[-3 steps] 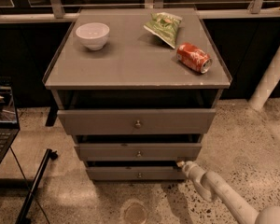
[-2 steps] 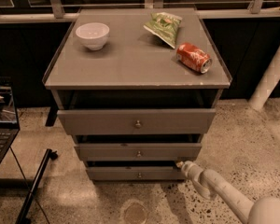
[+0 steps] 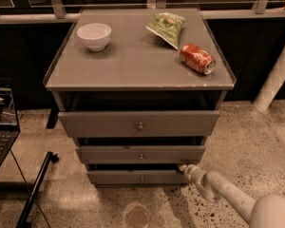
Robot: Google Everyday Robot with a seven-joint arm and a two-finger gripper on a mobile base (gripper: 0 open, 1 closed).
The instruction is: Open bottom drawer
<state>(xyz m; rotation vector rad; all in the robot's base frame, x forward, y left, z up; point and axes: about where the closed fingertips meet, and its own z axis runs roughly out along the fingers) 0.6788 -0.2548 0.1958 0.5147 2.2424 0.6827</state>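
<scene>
Reaching in low from the right, the gripper [image 3: 184, 167] sat at the top right end of the bottom drawer [image 3: 118, 177], far below the front right corner of the top [image 3: 133, 65]. The gripper was closed. The drawer was the lowest of three, under the front edge. Its knob [image 3: 142, 178] was apart from the gripper. The drawer looked hardly out at all, so most of the pulling was probably left to do.
</scene>
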